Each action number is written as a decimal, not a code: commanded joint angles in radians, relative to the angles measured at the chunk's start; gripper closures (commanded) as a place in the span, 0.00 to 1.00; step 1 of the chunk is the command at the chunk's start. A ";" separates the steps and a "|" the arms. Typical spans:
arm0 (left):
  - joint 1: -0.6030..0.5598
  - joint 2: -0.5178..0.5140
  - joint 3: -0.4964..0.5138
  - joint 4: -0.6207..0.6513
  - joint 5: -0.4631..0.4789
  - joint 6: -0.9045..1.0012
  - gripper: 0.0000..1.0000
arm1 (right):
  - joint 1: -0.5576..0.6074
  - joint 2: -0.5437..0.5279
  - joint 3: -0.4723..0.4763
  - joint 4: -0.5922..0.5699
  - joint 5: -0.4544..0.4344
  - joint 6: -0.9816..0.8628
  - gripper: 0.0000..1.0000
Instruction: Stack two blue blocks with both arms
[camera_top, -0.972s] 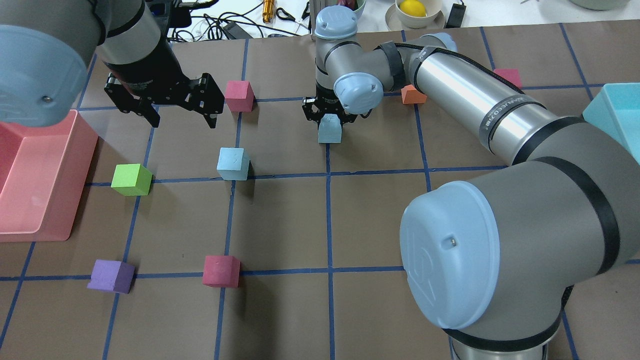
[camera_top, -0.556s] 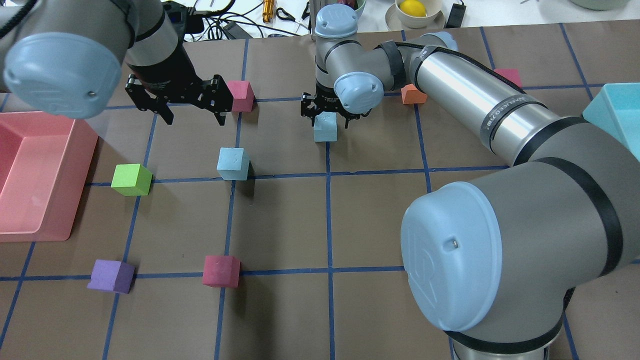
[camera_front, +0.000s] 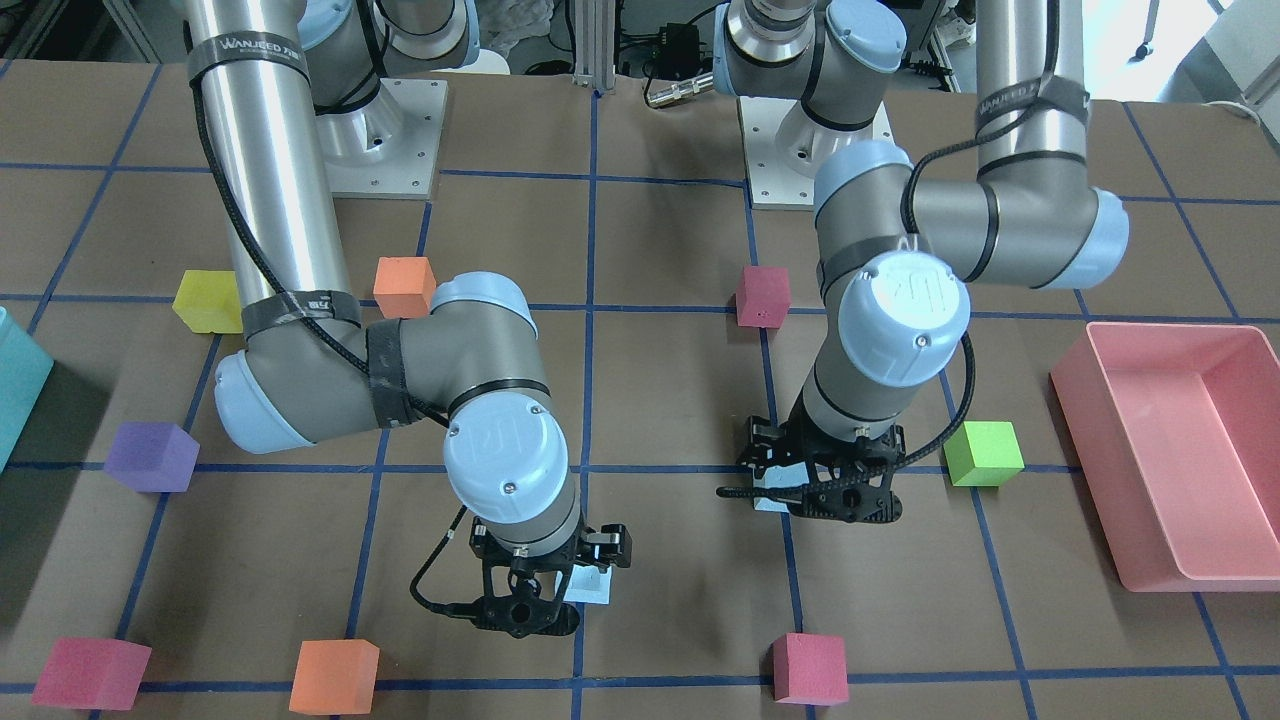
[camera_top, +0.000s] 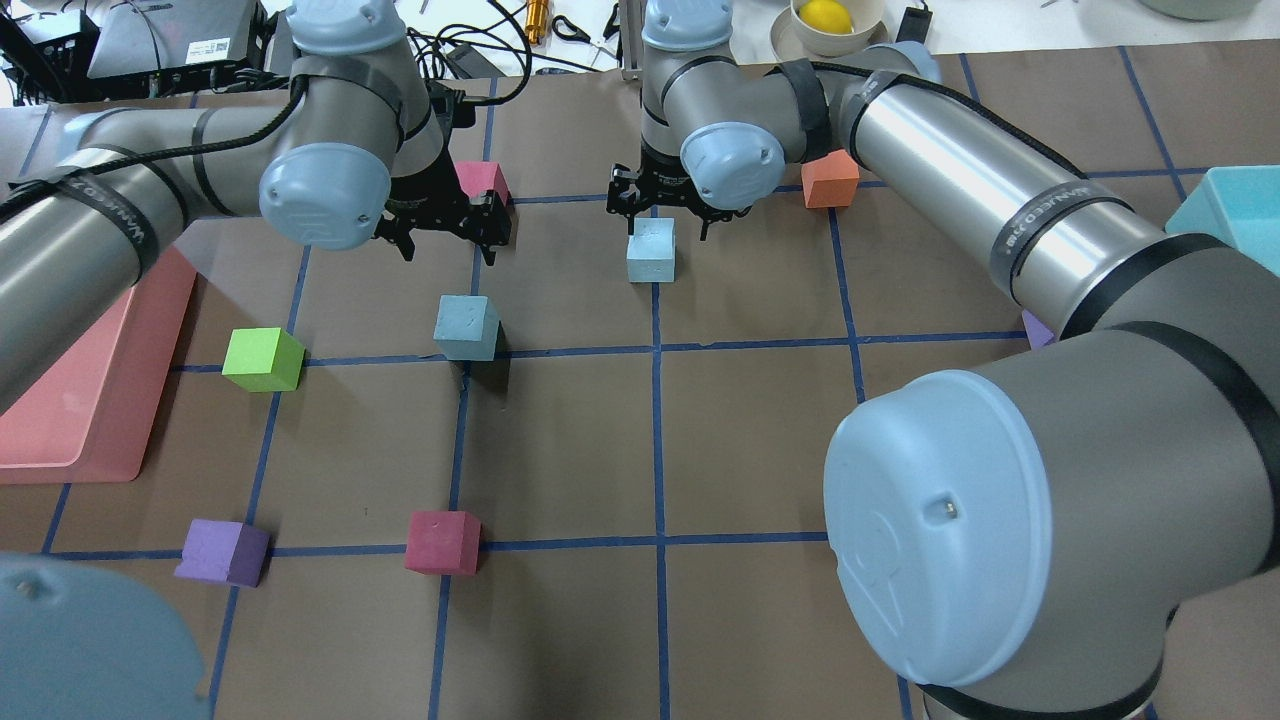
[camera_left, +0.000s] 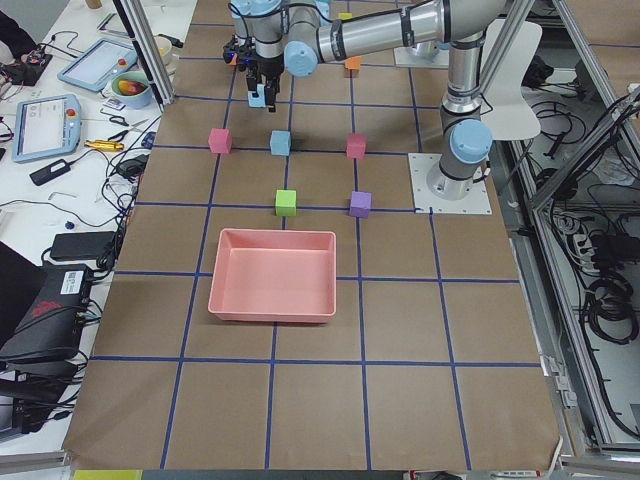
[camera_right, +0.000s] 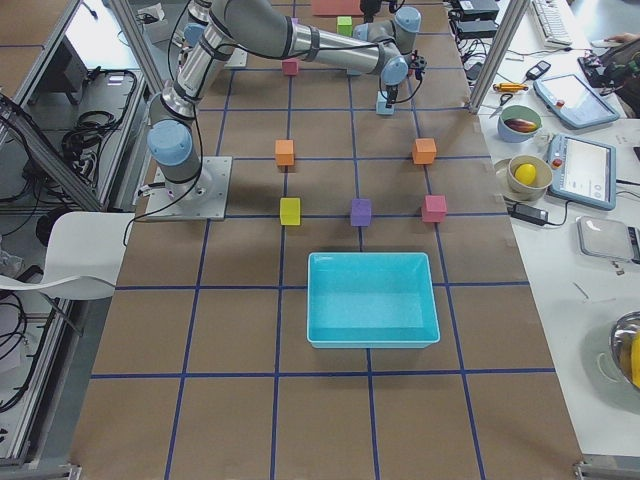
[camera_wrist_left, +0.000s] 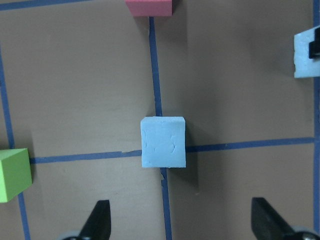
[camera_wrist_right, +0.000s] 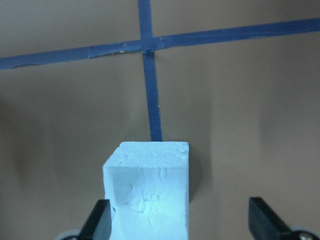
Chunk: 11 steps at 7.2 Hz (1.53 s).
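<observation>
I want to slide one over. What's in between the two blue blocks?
Nothing. Only bare brown paper lies between the nearer blue block and the farther blue block. The overhead view shows it best.

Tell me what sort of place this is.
Most likely a robotics lab: two robot arms bolted to a table gridded with blue tape, foam blocks laid out on it, and control tablets on the side bench.
</observation>
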 joint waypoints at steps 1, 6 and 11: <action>0.018 -0.115 -0.012 0.093 0.009 0.024 0.00 | -0.060 -0.099 0.008 0.085 0.007 -0.017 0.01; 0.021 -0.129 -0.093 0.075 -0.027 0.006 0.55 | -0.236 -0.365 0.025 0.459 0.006 -0.264 0.00; -0.038 -0.139 0.194 -0.068 -0.110 -0.067 0.63 | -0.256 -0.625 0.241 0.452 -0.095 -0.274 0.00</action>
